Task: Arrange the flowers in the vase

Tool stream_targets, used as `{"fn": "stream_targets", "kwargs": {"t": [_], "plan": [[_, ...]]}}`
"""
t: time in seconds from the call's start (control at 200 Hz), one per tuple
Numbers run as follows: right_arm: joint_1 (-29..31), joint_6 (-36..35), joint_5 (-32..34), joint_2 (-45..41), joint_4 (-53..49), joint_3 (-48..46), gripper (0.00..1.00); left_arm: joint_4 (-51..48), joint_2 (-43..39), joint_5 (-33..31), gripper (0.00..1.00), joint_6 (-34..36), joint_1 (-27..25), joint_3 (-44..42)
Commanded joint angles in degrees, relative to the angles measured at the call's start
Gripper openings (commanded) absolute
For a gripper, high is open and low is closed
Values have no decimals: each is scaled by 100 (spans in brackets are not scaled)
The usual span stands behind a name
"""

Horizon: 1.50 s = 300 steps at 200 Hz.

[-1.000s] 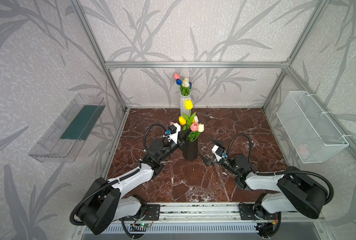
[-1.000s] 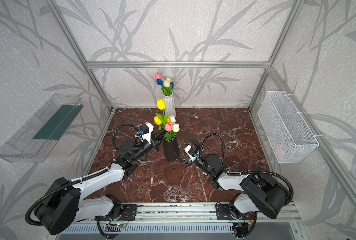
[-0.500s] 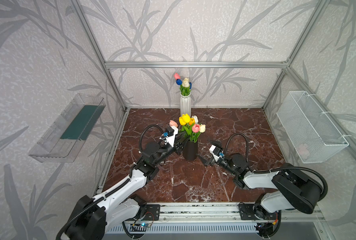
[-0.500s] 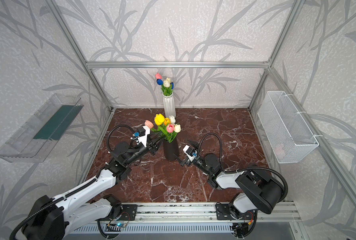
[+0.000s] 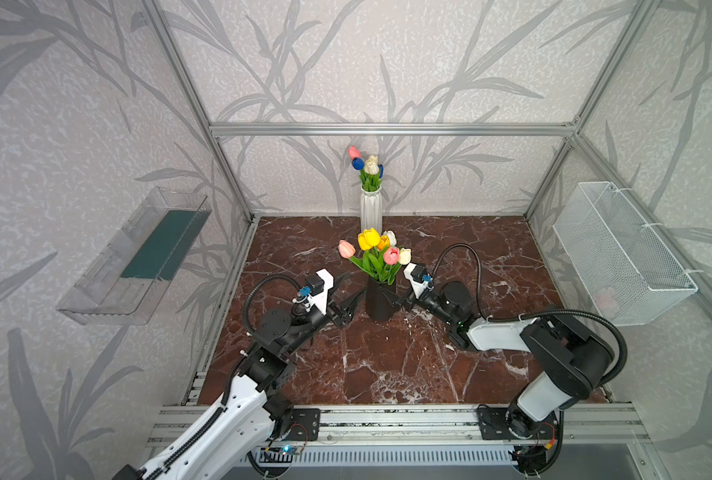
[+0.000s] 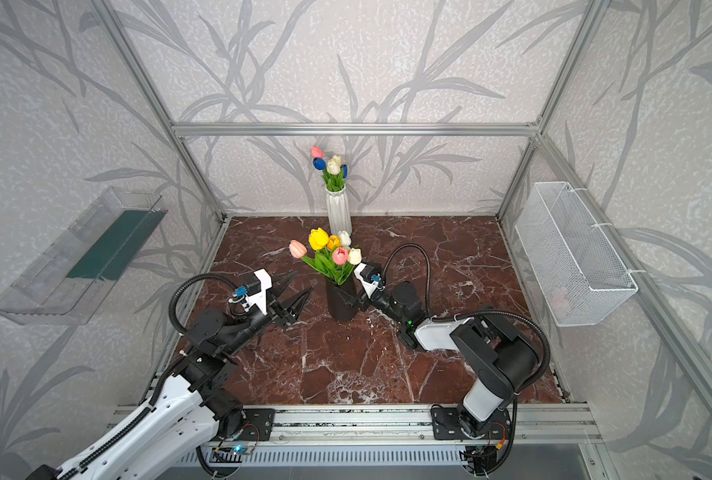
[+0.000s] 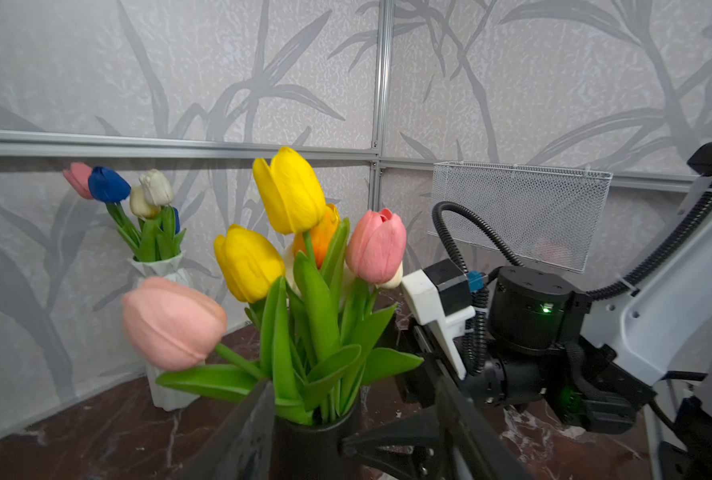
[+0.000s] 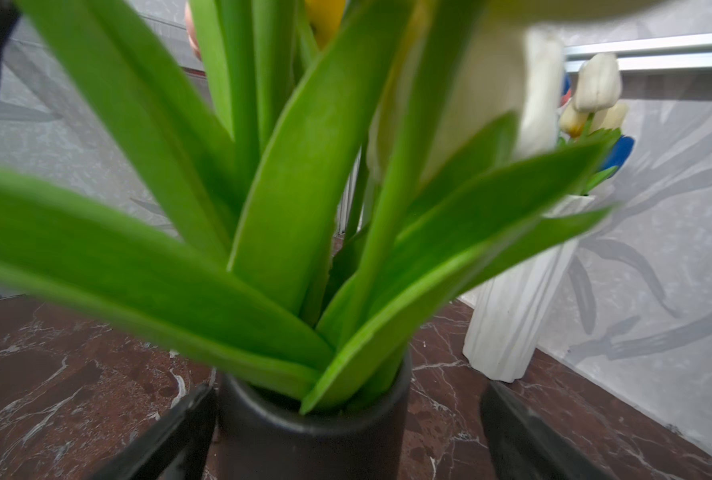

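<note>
In both top views your left arm (image 5: 279, 332) reaches low over the marble floor (image 5: 387, 365), left gripper (image 5: 349, 291) spread and empty, just left of the black vase (image 5: 380, 305) — the flowers (image 5: 374, 255) stand bunched in it, mid-floor; your right arm (image 5: 495, 332) lies low opposite, right gripper (image 5: 395, 298) at the vase wall. Left wrist view: both fingers frame the vase, one pink tulip (image 7: 173, 324) leaning out sideways. Right wrist view: jaws wide astride the vase — one finger just beside it, the other clear, no clamp.

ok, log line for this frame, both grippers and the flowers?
left gripper: open, empty, beside black vase | right gripper: open, straddling black vase | flowers: bunch standing in black vase
</note>
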Motion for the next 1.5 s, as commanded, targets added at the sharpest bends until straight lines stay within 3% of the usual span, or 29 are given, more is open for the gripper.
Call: {"fn": "stream_targets", "kwargs": {"t": [0.0,0.19,0.33,0.535,0.655,0.805,0.9,1.045,1.31,1.495], "plan": [[2,199,-181,192,-98,278,99,-241,-187,38,70,-280,-18,-246],[11,251,-480,734,-205,620,100,-244,-314,97,73,-598,-13,-597],[11,287,-650,980,-76,772,91,-275,-370,-108,73,-398,-14,-688],[-37,222,-695,1019,-58,829,78,446,-261,-436,76,-128,-15,-980],[-144,239,-898,994,-277,977,53,916,34,-461,76,-136,-18,-1071],[-307,148,-837,965,-224,1058,40,1227,293,-554,76,-123,-18,-1092],[-669,489,-980,1020,-26,1288,32,1475,379,-589,76,-167,-13,-1146],[-1163,315,-915,1321,-239,1959,17,1585,472,-585,76,-33,-18,-1155],[-2022,379,-950,2529,-284,3565,17,1556,343,-601,76,13,-18,-1158],[-2254,102,-748,3293,-748,4713,21,1508,362,-723,76,83,-18,-1219]]}}
